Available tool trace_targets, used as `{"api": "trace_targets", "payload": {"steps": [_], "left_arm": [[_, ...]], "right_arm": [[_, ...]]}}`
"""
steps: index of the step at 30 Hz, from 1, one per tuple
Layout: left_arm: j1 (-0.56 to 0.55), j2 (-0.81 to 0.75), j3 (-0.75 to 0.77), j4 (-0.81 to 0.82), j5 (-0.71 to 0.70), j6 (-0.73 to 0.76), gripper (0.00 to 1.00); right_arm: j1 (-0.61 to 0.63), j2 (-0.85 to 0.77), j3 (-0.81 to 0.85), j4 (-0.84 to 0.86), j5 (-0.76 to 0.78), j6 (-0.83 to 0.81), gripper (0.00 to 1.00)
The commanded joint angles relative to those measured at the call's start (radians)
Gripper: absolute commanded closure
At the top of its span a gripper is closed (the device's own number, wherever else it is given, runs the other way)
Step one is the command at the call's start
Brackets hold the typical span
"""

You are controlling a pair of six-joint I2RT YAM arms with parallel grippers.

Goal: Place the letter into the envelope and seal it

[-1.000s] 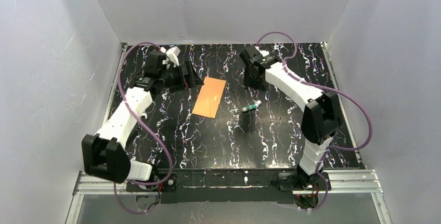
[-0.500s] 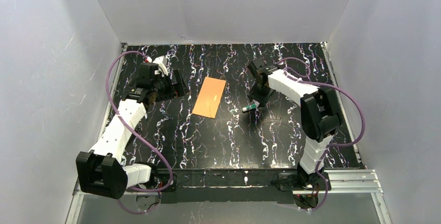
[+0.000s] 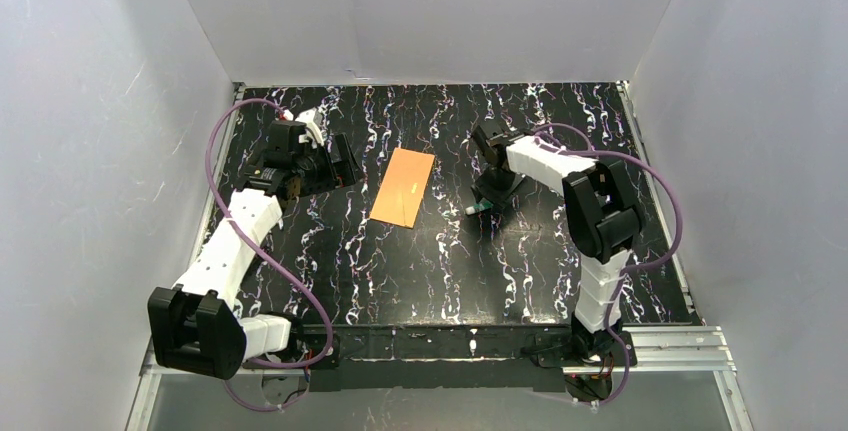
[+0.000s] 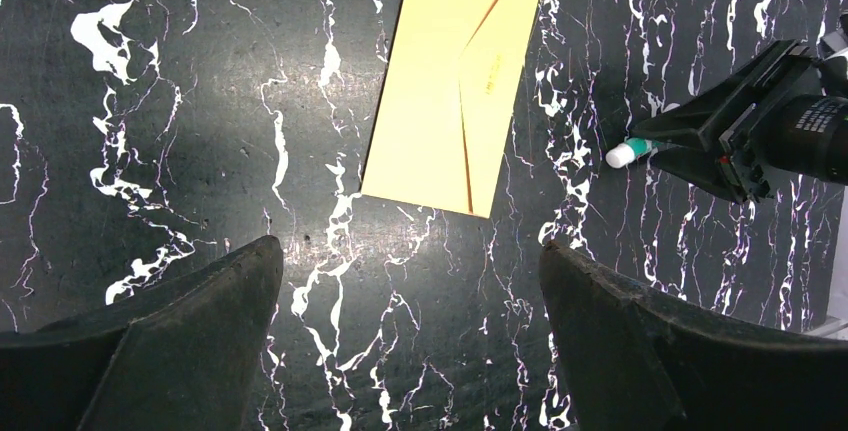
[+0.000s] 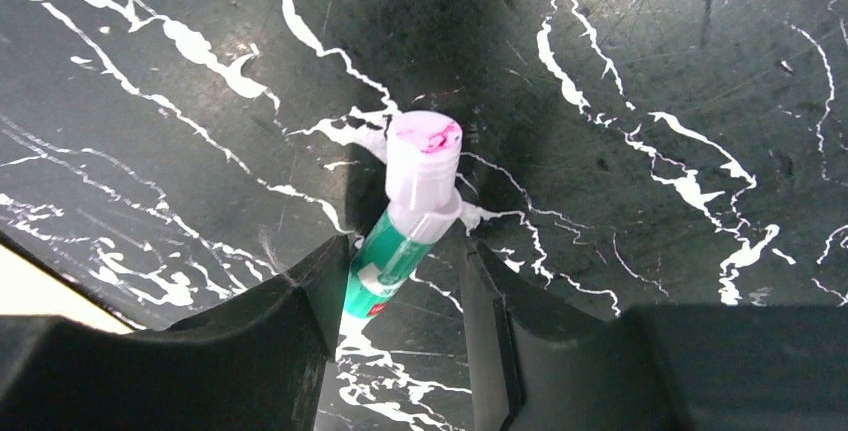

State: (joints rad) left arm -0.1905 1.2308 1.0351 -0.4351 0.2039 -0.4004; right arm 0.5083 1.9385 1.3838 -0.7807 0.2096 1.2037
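Dropped from the upper right of the top view onto the small green glue stick with the white, pink-smeared cap [image 5: 400,236], just right of centre. Now straddling its green barrel with the right fingers [image 5: 270,351]: one side touching, a dark sliver on the other, impossible to tell yet whether pinched firm. Meanwhile, drawn back toward the left with the left fingers [image 4: 200,341], spread wide, grasping nothing, looking down on the flat orange paper envelope [image 4: 455,81]. Left just where it lay, a little left of centre on the black marbled table [image 3: 420,281], flap apparently folded down. No sign anywhere of the cream bordered letter; probably tucked inside already. Reads as the sealing stage: glue to be lifted next, flap likely to need raising first. Worth watching for the round stick rolling out of a loose pinch.
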Motion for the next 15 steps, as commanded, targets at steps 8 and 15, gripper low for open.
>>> {"api": "trace_targets", "payload": {"steps": [8, 15], "left_arm": [[0.006, -0.040, 0.038, -0.038, -0.106, -0.005, 0.02], [0.007, -0.081, 0.066, -0.045, -0.140, -0.002, 0.02]], "right_arm": [[0.001, 0.067, 0.080, -0.173, 0.061, 0.050, 0.54], [0.002, 0.004, 0.063, -0.204, 0.041, 0.022, 0.74]]}}
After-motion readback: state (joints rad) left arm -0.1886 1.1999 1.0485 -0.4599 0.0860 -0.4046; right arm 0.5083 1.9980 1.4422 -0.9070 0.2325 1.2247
